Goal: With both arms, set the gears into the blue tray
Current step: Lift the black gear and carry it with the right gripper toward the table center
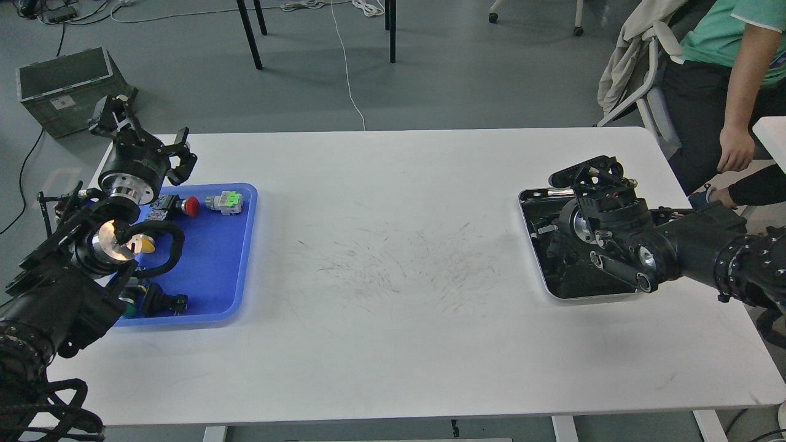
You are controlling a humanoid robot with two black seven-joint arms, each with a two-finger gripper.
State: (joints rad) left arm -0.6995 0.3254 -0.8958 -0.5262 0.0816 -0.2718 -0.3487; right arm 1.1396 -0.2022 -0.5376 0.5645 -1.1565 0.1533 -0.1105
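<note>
The blue tray (212, 264) lies at the table's left end. My left gripper (145, 135) hovers over the tray's far left corner, open, its two claw fingers spread with nothing between them. My right gripper (552, 236) reaches down into the steel tray (534, 195) at the right end. It is black against the tray's dark bottom, so its fingers cannot be told apart. No gears can be made out. Any in the steel tray are lost in the dark interior or hidden under the right wrist.
In the blue tray lie push-button switches: a red-capped one (189, 207), a green one (226, 202), a yellow one (145, 244) and a dark one (156, 302). A seated person (731, 92) is beyond the table's far right corner. A green crate (64, 89) stands on the floor at far left.
</note>
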